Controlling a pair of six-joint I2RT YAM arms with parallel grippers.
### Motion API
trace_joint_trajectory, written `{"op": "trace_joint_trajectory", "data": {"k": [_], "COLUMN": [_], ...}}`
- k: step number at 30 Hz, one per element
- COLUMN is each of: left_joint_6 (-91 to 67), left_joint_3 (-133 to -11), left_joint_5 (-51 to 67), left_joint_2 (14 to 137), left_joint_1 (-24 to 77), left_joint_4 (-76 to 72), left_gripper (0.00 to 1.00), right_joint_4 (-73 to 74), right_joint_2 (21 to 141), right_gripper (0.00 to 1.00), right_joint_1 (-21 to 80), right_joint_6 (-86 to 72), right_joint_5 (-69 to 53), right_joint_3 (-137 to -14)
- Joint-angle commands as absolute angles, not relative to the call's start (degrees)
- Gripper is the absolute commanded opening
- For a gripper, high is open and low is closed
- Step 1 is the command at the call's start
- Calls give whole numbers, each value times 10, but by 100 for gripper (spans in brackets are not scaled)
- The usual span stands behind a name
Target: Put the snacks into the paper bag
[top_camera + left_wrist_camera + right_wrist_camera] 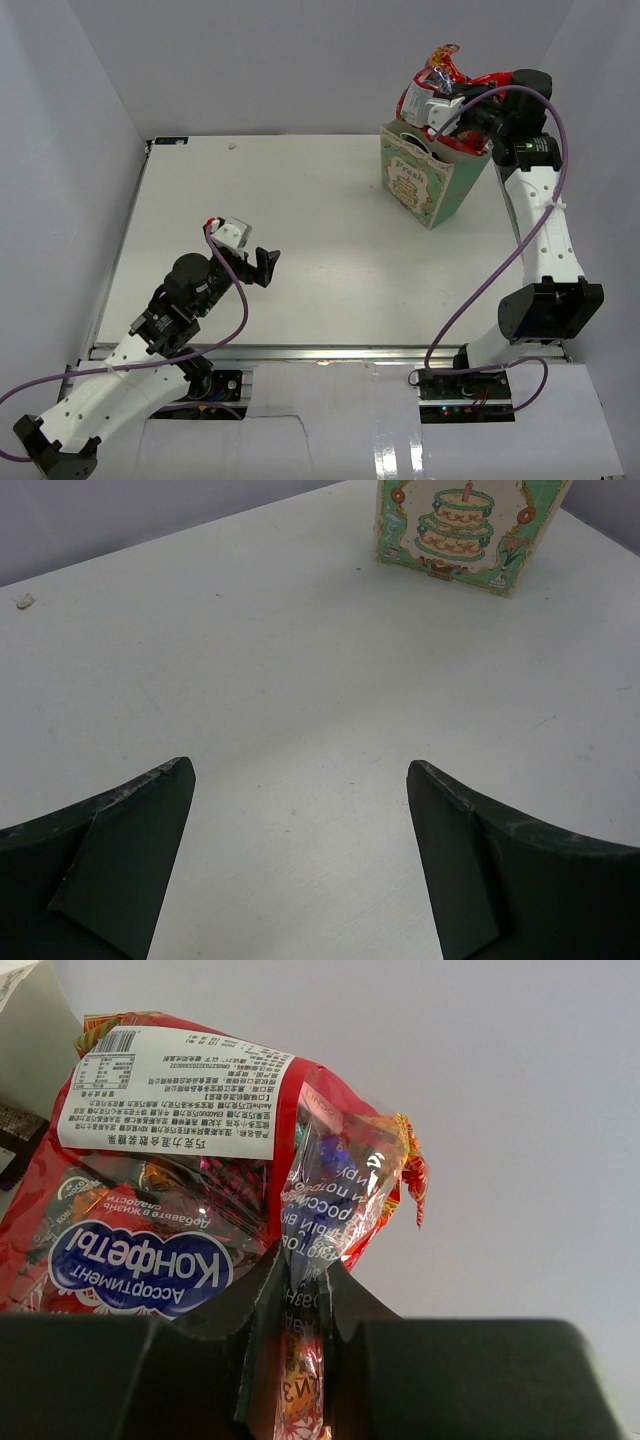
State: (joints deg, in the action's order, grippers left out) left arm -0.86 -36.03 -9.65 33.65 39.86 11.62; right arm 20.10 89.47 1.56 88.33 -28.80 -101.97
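White walls enclose the pale tabletop [300,230] on three sides.

1. Right arm. In the top view my right gripper [470,108] sits at about 1 o'clock on the tabletop, above its far right corner. It is clamped on the large red crinkly candy bag [440,85]. In the right wrist view the two dark fingers [210,1310] pinch a clear, crimped fold of the wrapper. No gap shows between them other than the film itself.

2. Red candy bag. It is held up in the air over the open mouth of the pale mint-green and cream paper gift bag [415,185]. Its lower end is at the rim. I cannot tell whether it is already inside. In the wrist view a white printed label lies at 11 o'clock on the wrapper, and a blue oval with white lettering lies at 8 o'clock.

3. Paper bag. It stands on the tabletop at 1 o'clock, tilted slightly, with its ornate front panel facing the near left. The left wrist view shows that panel at 1 o'clock, bearing a tiered cake picture.

4. Left arm. My left gripper [300,768] is at 7 o'clock in the top view, well apart from the paper bag. It is spread wide and holds nothing. Only bare tabletop shows between its fingers.

5. Other. A small pale speck [24,601] lies near the far edge of the tabletop.
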Motion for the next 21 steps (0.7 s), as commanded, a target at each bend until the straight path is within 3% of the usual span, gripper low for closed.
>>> {"op": "trace_joint_trajectory", "data": {"k": [1,21], "left_joint_6": [-6,-6], "left_joint_3": [-365,-364], "left_joint_5": [-91,-95], "left_joint_2": [332,336], "left_joint_1": [395,394], "left_joint_4": [116,117], "left_gripper": [98,98], "right_joint_4": [116,105], "right_joint_2": [856,890], "right_gripper": [8,8], "right_joint_1": [13,17], "right_joint_6": [924,985], "right_joint_5": [-295,-283], "right_joint_3": [-1024,-988]}}
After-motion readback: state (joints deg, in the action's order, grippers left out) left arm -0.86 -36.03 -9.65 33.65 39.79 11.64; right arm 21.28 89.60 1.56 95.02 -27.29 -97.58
